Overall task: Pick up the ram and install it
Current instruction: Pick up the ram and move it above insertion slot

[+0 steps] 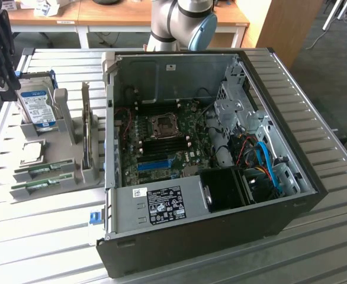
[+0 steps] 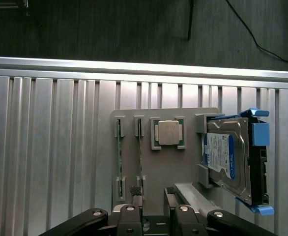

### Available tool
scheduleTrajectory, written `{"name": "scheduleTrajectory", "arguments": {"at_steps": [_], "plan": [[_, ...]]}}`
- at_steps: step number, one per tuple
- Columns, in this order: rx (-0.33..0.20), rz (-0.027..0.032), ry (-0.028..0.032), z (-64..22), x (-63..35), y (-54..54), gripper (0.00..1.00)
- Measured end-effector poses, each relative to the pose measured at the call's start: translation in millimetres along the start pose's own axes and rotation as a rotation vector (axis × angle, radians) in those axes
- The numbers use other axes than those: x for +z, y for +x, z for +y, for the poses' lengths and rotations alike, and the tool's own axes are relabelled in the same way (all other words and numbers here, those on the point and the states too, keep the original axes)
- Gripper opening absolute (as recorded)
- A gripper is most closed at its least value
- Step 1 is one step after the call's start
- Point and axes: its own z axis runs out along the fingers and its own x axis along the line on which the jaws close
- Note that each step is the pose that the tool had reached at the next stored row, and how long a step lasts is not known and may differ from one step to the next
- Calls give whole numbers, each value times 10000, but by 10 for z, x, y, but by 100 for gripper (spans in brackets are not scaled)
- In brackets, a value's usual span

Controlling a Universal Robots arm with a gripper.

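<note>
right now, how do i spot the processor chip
Find the grey parts holder at the exterior view's left of the open computer case. The processor chip lies there between the hard drive and two green sticks, the only flat, square silver piece.

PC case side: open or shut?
Open. The case lies with its upturned side uncovered; the motherboard and blue cables show inside.

Table (image 1: 37, 242): ribbed aluminium slats, pale grey.
Exterior view's left: grey parts holder (image 2: 129, 114), flat on the slats.
Exterior view's right: open computer case (image 1: 221, 231) — just beside the holder.
</note>
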Motion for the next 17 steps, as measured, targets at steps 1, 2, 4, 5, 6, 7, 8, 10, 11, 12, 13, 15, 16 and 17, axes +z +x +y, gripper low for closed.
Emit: {"name": "scheduleTrajectory", "arguments": {"at_steps": [1, 2, 4, 5, 6, 7, 8, 10, 11, 12, 13, 15, 16, 17], "plan": [[0, -1, 2, 0, 1, 0, 31], [-1, -1, 2, 0, 1, 1, 31], [-1, -1, 1, 0, 4, 1, 31], [-1, -1, 3, 0, 12, 2, 31], [-1, -1, 2, -1, 24, 2, 31], [-2, 0, 1, -2, 39, 3, 31], [-1, 0, 1, -3, 56, 4, 31], [-1, -1, 1, -5, 94, 6, 31], [-1, -4, 2, -5, 112, 7, 31], [-1, -4, 2, -6, 130, 8, 31], [-1, -4, 1, -7, 148, 9, 31], [-1, -3, 1, -9, 184, 11, 31], [-1, -4, 1, -10, 203, 12, 31], [-1, -4, 1, -11, 220, 14, 31]]}}
